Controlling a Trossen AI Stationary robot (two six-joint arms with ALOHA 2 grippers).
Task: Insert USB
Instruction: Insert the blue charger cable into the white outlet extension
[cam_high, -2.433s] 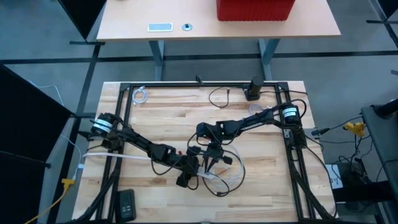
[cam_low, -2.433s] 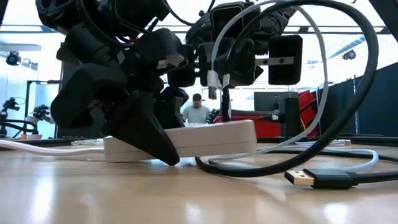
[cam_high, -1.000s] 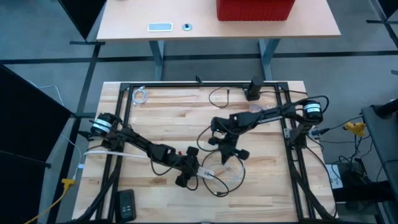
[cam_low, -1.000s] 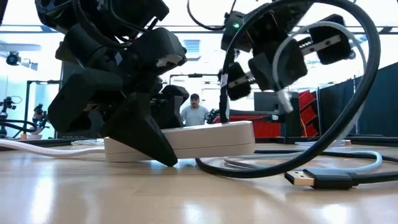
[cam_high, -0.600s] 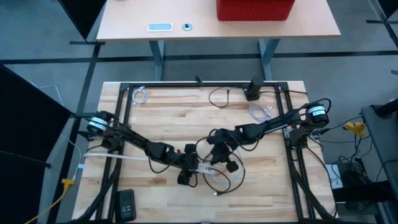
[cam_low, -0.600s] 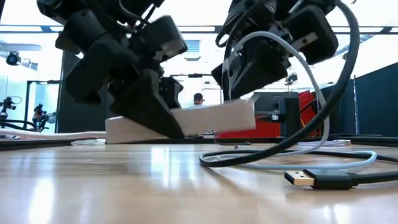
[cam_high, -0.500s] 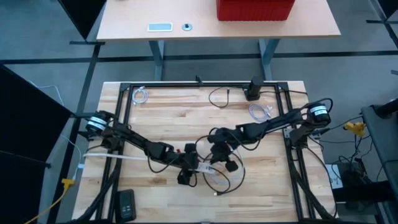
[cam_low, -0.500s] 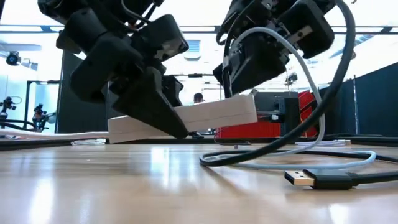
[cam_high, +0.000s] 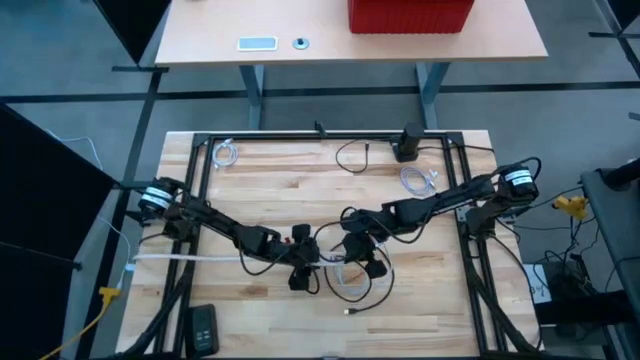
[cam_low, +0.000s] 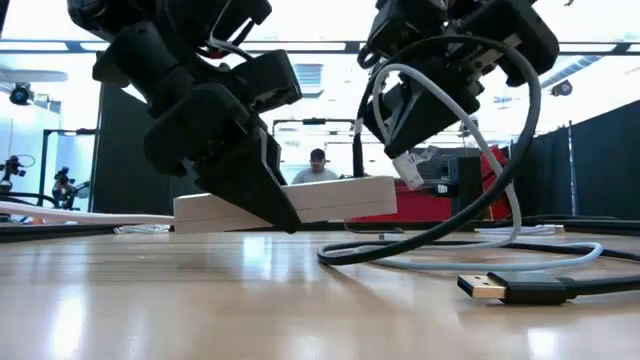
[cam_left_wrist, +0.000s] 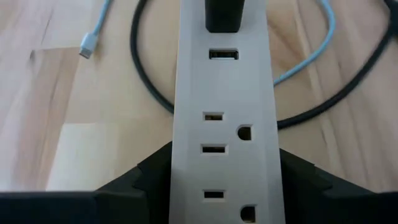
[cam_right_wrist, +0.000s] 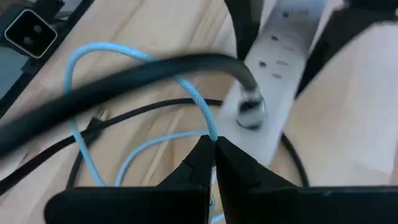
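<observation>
While left end effector (cam_low: 262, 195) grips power strip (cam_low: 330, 198), cable (cam_right_wrist: 198, 109) hangs pinched in right end effector (cam_right_wrist: 215, 144).

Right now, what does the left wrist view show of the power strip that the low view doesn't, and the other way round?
Only the left wrist view shows the strip's face: an empty USB port and a dark plug seated just beyond it.

Only the low view shows the strip lifted clear of the table, and a loose black USB plug lying on the wood.

Both show the left gripper clamping the white power strip by its sides.
</observation>
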